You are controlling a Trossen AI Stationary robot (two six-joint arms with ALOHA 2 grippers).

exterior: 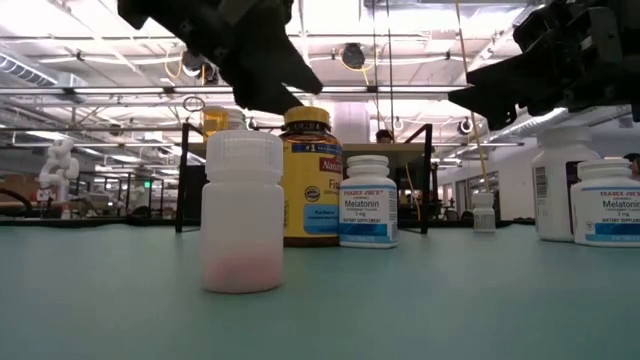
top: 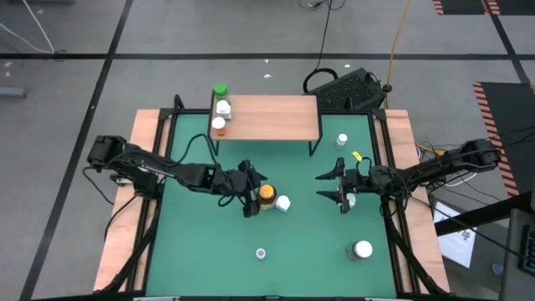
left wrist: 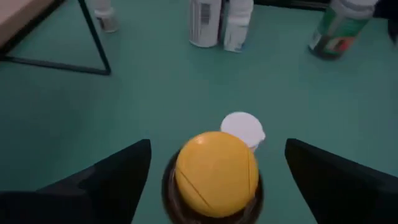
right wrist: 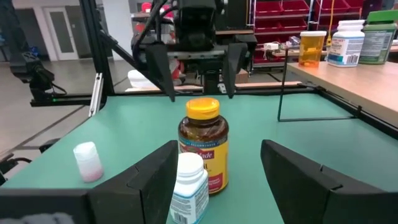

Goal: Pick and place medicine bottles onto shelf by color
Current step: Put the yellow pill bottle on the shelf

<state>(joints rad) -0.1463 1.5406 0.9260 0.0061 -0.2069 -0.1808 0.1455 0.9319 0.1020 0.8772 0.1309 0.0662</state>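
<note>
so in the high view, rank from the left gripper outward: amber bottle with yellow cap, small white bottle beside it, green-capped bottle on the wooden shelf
1. Amber bottle with yellow cap: between the open fingers of the left gripper, mid-mat.
2. Small white bottle: just beyond the amber one, toward the right arm.
3. Green-capped bottle: farthest, at the wooden shelf's far left corner.

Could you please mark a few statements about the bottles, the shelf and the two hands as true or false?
1. The left hand is open above the amber bottle. True.
2. The amber bottle lies on its side. False: it stands upright on the mat, yellow cap up.
3. Three bottles stand on the shelf. True: a green-capped bottle, a white bottle and an orange bottle sit at one end.
4. The right hand holds a bottle. False: it is open and holds nothing.
5. The shelf is bare. False: it carries three bottles.
</note>
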